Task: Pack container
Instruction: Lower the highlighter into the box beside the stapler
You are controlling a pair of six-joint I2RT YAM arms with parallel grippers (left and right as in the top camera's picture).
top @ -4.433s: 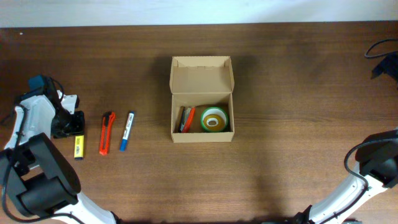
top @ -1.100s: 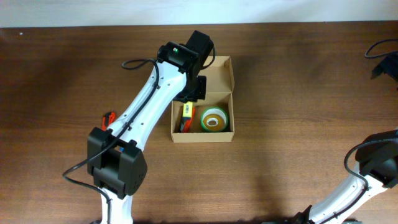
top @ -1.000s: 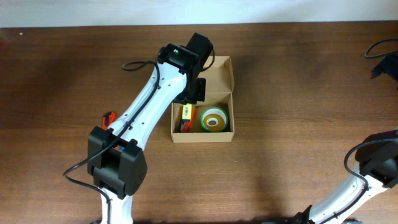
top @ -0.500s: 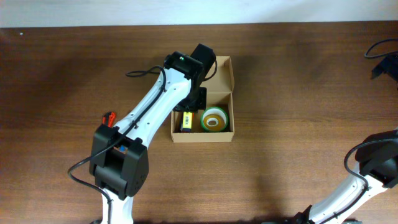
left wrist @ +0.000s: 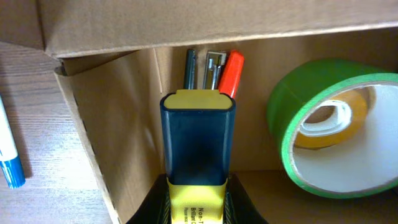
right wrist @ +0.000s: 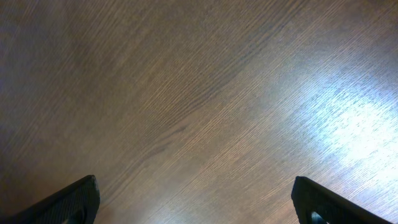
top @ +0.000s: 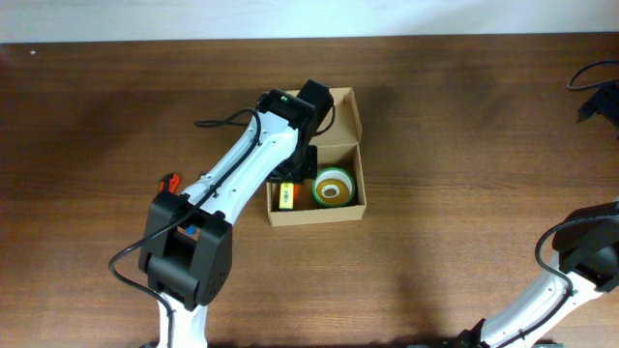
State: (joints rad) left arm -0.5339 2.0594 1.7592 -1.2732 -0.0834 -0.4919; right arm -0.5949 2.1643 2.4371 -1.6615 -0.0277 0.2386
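The tan cardboard container (top: 350, 114) stands open at mid-table, its flap lid up at the back. Inside lie a green tape roll (top: 335, 186), some pens and an orange cutter (left wrist: 231, 70). My left gripper (top: 289, 180) is inside the box's left half, shut on a yellow highlighter with a dark blue cap (left wrist: 198, 149); the highlighter also shows in the overhead view (top: 286, 196). The tape roll (left wrist: 329, 124) sits just right of it. My right gripper (right wrist: 196, 208) is open and empty over bare table wood, at the right edge of the overhead view.
An orange cutter (top: 171, 182) lies left of the box, mostly hidden by my left arm. A blue-tipped white marker (left wrist: 9, 155) lies on the table outside the box's left wall. Black cables (top: 592, 75) sit at the far right.
My left arm picked up the yellow highlighter from the far left and carried it to the box; over the last second it moved down toward the box's front-left corner.
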